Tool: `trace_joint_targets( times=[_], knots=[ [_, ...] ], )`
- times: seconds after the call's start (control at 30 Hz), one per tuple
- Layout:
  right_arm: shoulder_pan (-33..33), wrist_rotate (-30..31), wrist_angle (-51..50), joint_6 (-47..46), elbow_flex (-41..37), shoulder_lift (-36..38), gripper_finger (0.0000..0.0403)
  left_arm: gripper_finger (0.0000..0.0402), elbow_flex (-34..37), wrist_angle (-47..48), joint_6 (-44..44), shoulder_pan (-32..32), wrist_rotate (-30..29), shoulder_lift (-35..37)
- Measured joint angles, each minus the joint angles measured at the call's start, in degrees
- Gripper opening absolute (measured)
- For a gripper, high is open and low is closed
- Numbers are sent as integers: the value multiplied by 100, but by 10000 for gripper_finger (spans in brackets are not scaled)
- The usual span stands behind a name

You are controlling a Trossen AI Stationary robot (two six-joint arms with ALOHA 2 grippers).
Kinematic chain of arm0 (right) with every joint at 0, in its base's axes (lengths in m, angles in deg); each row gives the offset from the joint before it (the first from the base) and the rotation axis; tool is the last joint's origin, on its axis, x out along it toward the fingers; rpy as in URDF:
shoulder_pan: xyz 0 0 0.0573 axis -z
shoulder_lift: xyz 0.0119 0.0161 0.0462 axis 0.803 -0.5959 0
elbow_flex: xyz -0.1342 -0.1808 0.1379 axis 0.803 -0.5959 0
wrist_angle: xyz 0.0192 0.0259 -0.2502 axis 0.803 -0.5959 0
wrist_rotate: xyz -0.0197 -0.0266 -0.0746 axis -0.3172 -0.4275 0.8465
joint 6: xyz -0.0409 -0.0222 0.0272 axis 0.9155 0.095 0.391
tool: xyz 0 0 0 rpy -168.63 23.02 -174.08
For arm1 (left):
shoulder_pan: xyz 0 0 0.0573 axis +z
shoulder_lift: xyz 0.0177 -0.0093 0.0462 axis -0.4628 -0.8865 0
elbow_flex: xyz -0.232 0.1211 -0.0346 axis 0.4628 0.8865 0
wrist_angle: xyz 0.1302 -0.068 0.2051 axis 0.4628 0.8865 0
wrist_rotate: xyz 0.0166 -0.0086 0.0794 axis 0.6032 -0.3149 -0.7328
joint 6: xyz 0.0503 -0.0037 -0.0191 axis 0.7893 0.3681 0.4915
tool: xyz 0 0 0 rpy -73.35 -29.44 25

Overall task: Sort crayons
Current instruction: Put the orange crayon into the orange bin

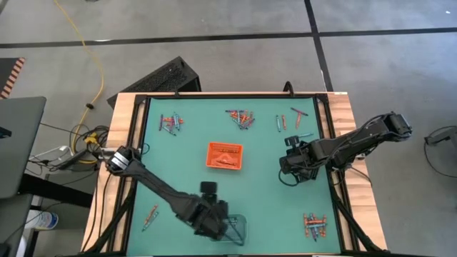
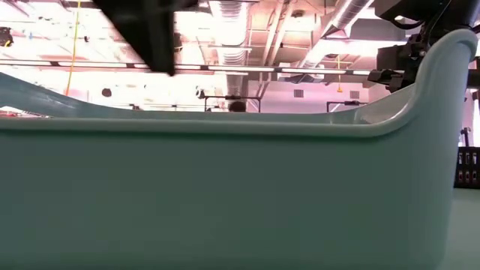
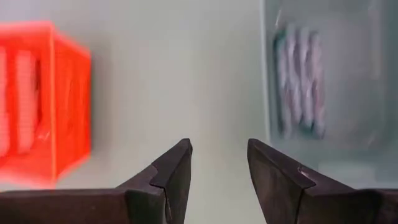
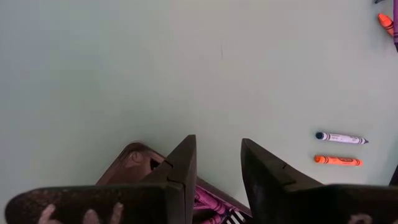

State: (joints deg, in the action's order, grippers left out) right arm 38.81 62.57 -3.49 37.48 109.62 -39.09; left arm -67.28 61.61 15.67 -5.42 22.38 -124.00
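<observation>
From above: left hand (image 1: pixel 223 227) low over the teal tray (image 1: pixel 239 230) at the counter's (image 1: pixel 193 135) near edge, right hand (image 1: pixel 291 171) hovering mid-counter on its own side. Orange tray (image 1: pixel 225 155) in the middle; crayons (image 1: pixel 242 118) scattered in small heaps along the far edge and at both near corners.

Low view: a pale tray wall (image 2: pixel 225 195) filling much of the picture.

Left wrist: fingers (image 3: pixel 174 168) spread, nothing between them, crayons (image 3: pixel 301 81) lying in the teal tray beside.

Right wrist: fingers (image 4: pixel 183 165) parted and empty, a dark tray (image 4: pixel 134 158) with magenta sticks just below, two loose crayons (image 4: pixel 339 138) off to the side.

Risk: tiny sticks rolling or slipping from a pinch, landing in the wrong tray.
</observation>
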Motion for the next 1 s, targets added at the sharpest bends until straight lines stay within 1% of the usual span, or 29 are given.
trace_joint_targets(
  times=[0.13, 0.23, 0.47, 0.6, 0.67, 0.8, 1.0],
  knots=[
    [0, -2, 26, 0, 0, 0, 118, 146, 35, 946, -823, -387, -94, 27],
    [0, -2, 33, -2, 0, 0, 118, 146, 38, 1542, -1522, -762, -307, 27],
    [0, -20, 169, -7, 0, 0, 118, 146, 44, 2615, -3265, -1586, -682, 27],
    [0, -22, 186, -18, 0, 0, 118, 146, 314, 2832, -4230, -1965, -714, 107],
    [0, -22, 192, -18, 0, 0, 118, 146, 574, 2765, -4696, -2116, -650, 233],
    [0, -26, 195, -18, 0, 0, 118, 146, 1301, 2481, -5512, -2400, -302, 622],
    [0, -26, 195, -22, 0, 0, 118, 146, 2750, 1233, -6548, -2710, 332, 1522]
  ],
)
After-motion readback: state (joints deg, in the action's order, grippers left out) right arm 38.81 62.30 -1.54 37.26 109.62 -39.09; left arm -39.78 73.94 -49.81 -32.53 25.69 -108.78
